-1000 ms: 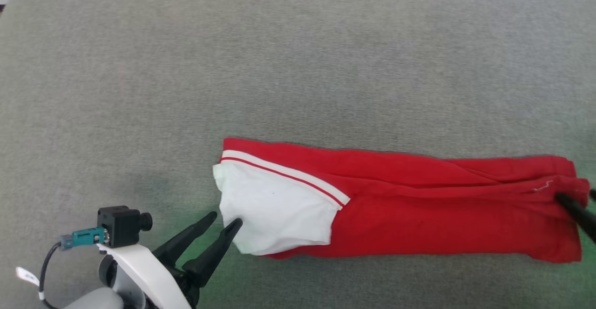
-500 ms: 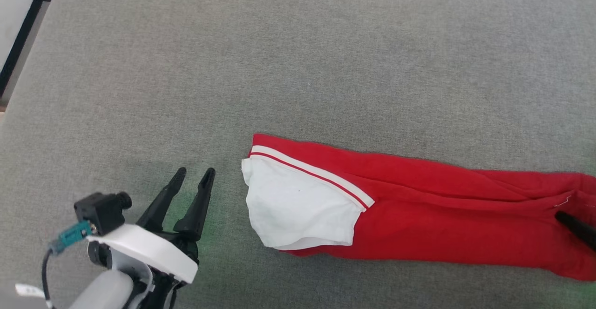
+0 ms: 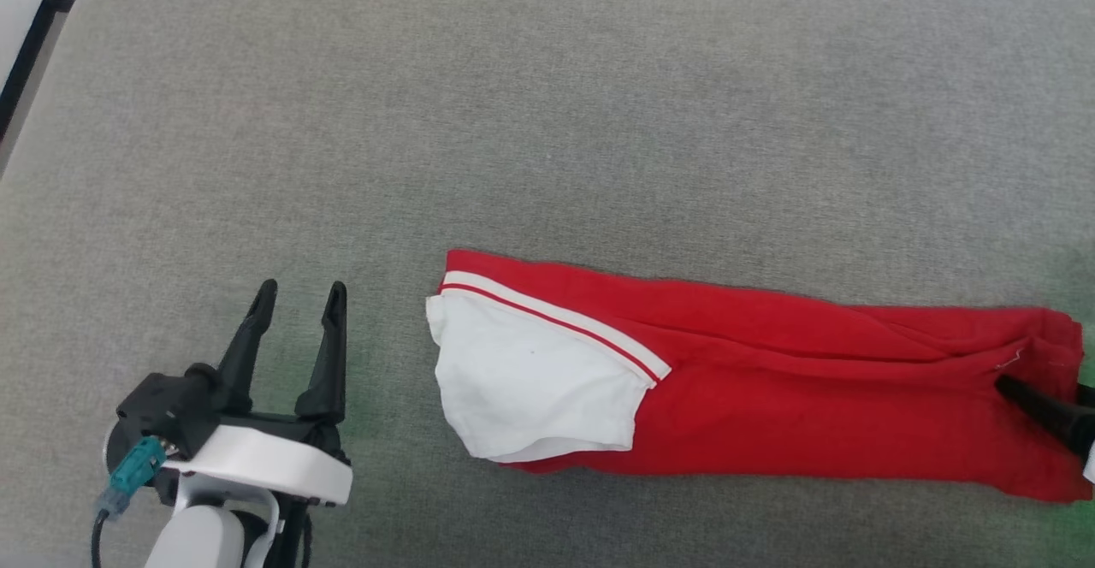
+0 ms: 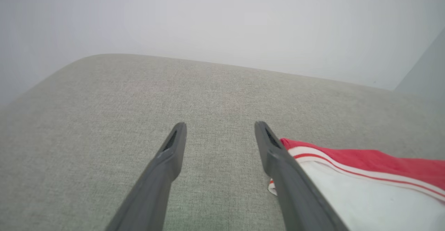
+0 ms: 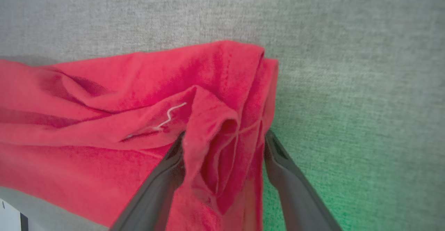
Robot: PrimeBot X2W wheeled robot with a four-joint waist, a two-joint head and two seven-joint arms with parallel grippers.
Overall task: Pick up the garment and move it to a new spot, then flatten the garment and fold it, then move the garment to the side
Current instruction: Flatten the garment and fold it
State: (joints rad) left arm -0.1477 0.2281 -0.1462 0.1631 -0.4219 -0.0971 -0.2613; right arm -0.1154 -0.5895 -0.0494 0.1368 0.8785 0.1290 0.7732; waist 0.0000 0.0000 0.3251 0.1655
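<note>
**Narrow strip, ends next**

Shows one garment [image 3: 813,397] folded narrow toward the near edge of the grey cushion [image 3: 547,123], one white sleeve [image 3: 530,388] topmost. Shows two tools: left tool [image 3: 301,287] spread, empty, just beside that sleeve; right tool [image 5: 224,134] spread astride the bunched hem [image 5: 264,85], likely lining up a grasp.

Bright, diffuse light is spreading evenly over the grey fabric surface [image 3: 547,123] in the head view, leaving only a faint soft shadow at 8 o'clock by the left pincer [image 3: 301,287]. A green tint is staining the fabric at 7 and 4 o'clock. In the left wrist view, haze is washing out the wall [image 4: 222,15] at 12 o'clock. In the right wrist view, a green cast is glowing at 4 o'clock, and the garment [image 5: 104,85] is looking slightly soft.
</note>
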